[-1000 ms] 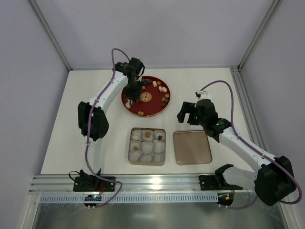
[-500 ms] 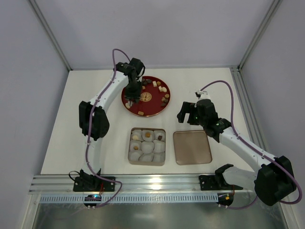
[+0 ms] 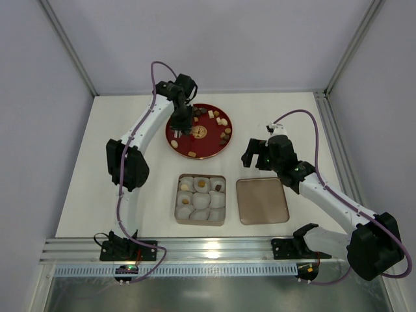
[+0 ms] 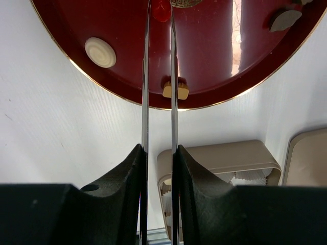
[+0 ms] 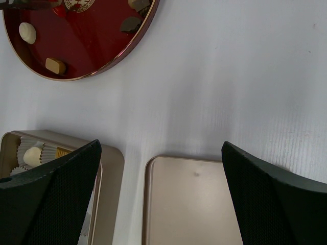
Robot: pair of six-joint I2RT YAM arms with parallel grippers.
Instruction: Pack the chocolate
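The left gripper (image 4: 159,4) had drawn its thin jaws in over the last second until they stood all but shut, pinching what looked like a red chocolate (image 4: 161,12) near the middle of the plate (image 4: 219,61). The pick seemed made, and a carry to the tray (image 3: 177,203) just off the plate's near edge was due. Other chocolates (image 3: 223,121) lay scattered on the plate, while the right gripper (image 5: 161,144) hung wide open and empty off the plate's right side.

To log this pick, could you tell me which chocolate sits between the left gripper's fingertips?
The red chocolate, the only red piece on the plate, pinched at the left gripper's fingertips; the cream disc lies off to the side.
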